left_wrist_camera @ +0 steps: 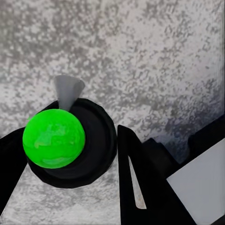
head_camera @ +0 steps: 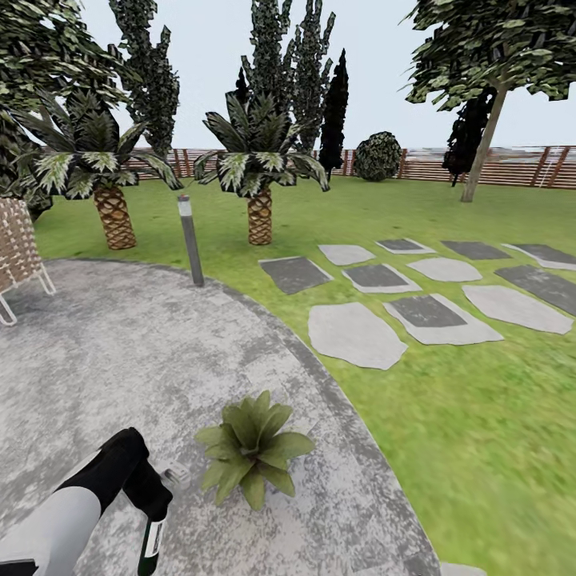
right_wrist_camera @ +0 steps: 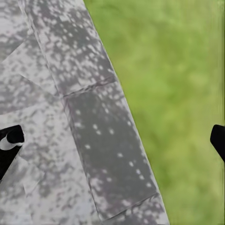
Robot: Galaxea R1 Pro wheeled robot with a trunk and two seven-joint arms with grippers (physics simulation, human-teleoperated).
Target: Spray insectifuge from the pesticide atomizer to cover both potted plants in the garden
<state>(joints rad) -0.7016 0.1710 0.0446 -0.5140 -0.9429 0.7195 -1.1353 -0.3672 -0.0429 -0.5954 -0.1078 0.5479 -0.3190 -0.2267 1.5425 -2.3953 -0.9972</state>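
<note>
My left gripper (head_camera: pixel 150 498) is low at the near left over the grey patio, shut on the pesticide atomizer (head_camera: pixel 152 546). Its dark green body with a white label hangs below the fingers, and a pale top piece pokes out toward the plant. In the left wrist view the atomizer (left_wrist_camera: pixel 70 143) is a dark round shape with a bright green ball and a grey cone, held between black fingers (left_wrist_camera: pixel 140 187). One potted plant (head_camera: pixel 252 452), a green leaf rosette, stands on the patio just right of that gripper. The second potted plant is out of view. My right gripper (right_wrist_camera: pixel 112 143) is open above the patio edge.
A grey bollard lamp (head_camera: pixel 190 240) stands at the patio's far rim, with two scaly palms (head_camera: pixel 258 216) on the lawn behind. Stepping stones (head_camera: pixel 356 334) run off to the right. A wicker chair (head_camera: pixel 16 248) is at the left edge, and a slatted fence (head_camera: pixel 496 164) closes the back.
</note>
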